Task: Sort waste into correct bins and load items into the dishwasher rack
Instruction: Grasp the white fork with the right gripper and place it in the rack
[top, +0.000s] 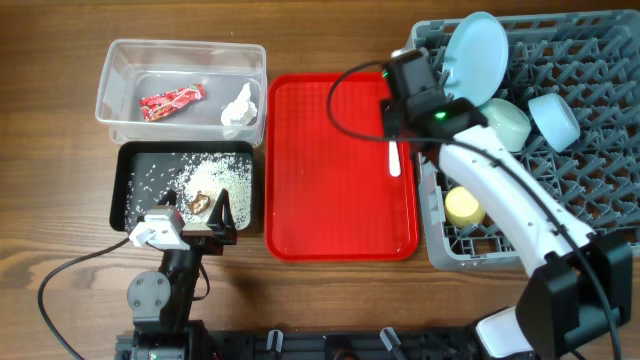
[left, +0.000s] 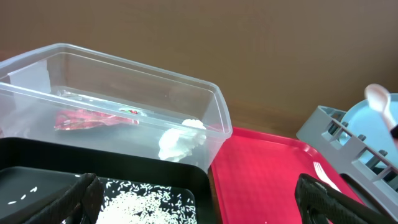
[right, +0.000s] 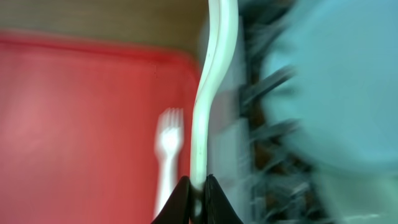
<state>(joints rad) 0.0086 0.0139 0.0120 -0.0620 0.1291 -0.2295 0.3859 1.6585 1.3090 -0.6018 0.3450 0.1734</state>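
Observation:
My right gripper (top: 405, 85) (right: 198, 190) is shut on the handle of the white spoon (right: 208, 93), held over the seam between the red tray (top: 330, 180) and the grey rack (top: 600, 120). The spoon's bowl shows in the left wrist view (left: 378, 96). The white fork (top: 393, 157) (right: 168, 149) lies at the red tray's right edge. The rack holds the blue plate (top: 478, 50), two pale bowls (top: 510, 122) (top: 553, 118) and the yellow cup (top: 463, 207). My left gripper (top: 205, 215) (left: 199, 199) is open and empty at the black tray's (top: 125, 190) near edge.
The clear tub (top: 185, 45) holds the red wrapper (top: 171, 101) and the white napkin (top: 240, 108). Rice (top: 215, 175) and a brown scrap (top: 200, 202) lie in the black tray. The red tray is bare but for the fork.

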